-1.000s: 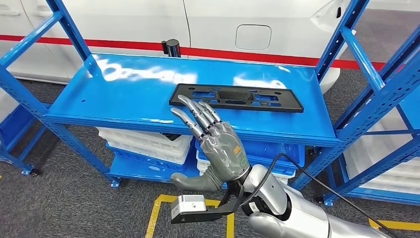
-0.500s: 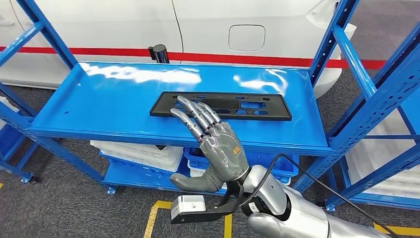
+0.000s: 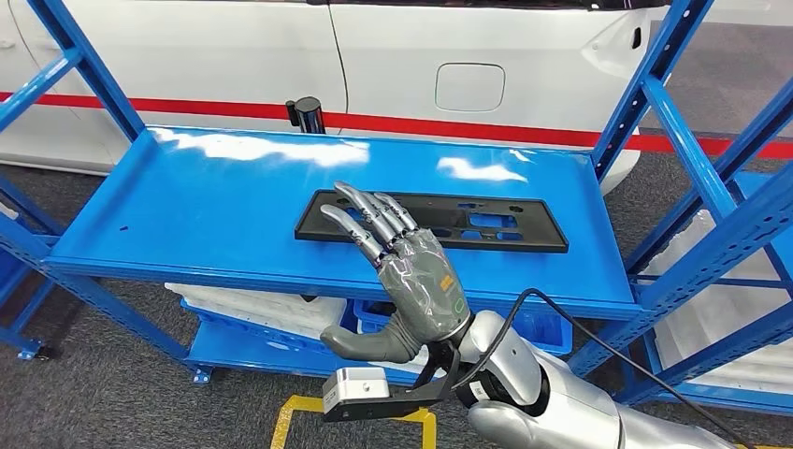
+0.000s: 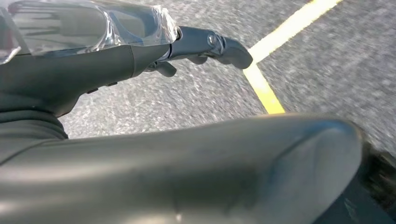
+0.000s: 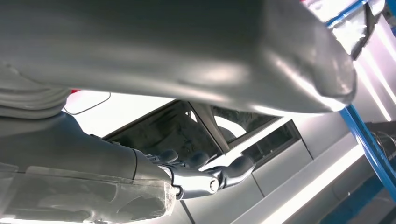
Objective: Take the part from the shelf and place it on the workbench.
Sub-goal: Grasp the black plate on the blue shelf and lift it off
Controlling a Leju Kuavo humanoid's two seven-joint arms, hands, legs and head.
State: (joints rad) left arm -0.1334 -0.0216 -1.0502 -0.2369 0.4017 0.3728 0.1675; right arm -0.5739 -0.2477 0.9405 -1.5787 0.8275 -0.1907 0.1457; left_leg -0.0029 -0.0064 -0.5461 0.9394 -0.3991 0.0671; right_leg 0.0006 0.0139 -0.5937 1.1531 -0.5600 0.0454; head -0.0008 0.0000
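Note:
A flat black plastic part [image 3: 486, 221] with several cut-outs lies on the blue shelf board [image 3: 206, 206], right of its middle. My right hand [image 3: 411, 276] is raised in front of the shelf's front edge with its fingers spread and nothing in it. Its fingertips [image 3: 341, 192] overlap the part's left end in the head view; I cannot tell whether they touch it. In the right wrist view the right hand [image 5: 116, 172] shows against the white car. My left hand [image 4: 93, 60] hangs over the grey floor, its fingers [image 4: 219, 44] loosely extended, holding nothing.
Blue rack uprights [image 3: 655, 84] frame the shelf on both sides. A black cylinder [image 3: 304, 112] stands at the shelf's back edge. White and blue bins [image 3: 252, 304] sit on the lower level. Behind the rack is a white car [image 3: 468, 56]. Yellow floor lines [image 3: 290, 421] are below.
The whole picture has shifted, so the camera has moved: the shelf and part now sit lower and nearer. My right hand keeps its spread pose, its fingertips now over the part's left end.

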